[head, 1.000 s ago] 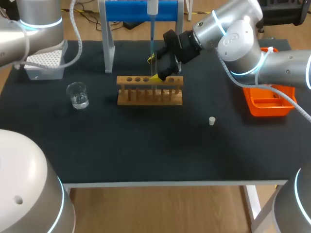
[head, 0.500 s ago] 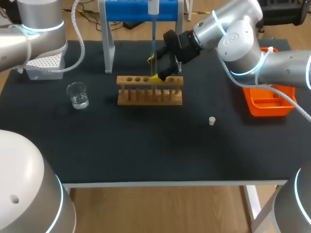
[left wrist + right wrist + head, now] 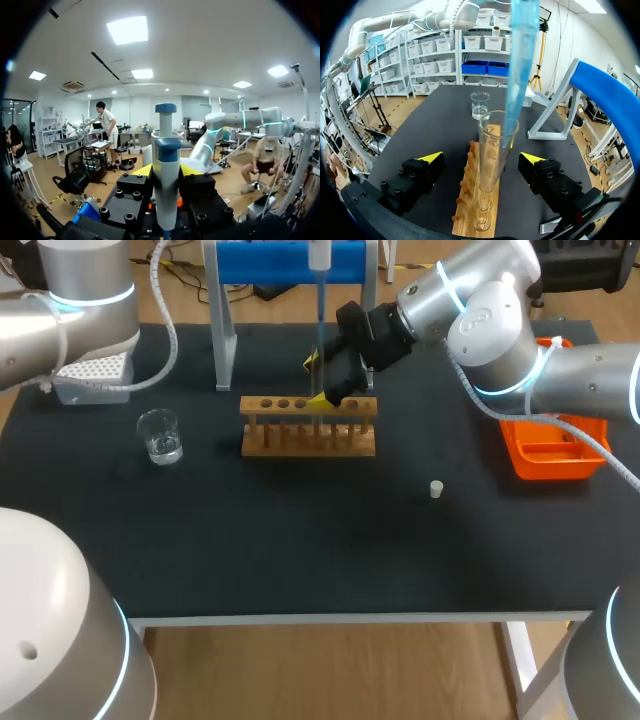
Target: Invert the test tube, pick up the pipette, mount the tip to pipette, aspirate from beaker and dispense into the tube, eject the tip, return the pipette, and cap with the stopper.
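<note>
my left gripper (image 3: 166,171) is clenched on the upright pipette (image 3: 166,150). its slim blue tip (image 3: 520,60) points straight down into the clear glass test tube (image 3: 492,160). my right gripper (image 3: 481,158) is spread wide either side of that tube, touching nothing. the tube stands vertical in the wooden rack (image 3: 470,215).

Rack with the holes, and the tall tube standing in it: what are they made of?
The rack looks like wood: tan and matt, like bare timber. The tube is see-through and shiny, so it is glass or maybe clear plastic. The look alone does not tell which.
</note>
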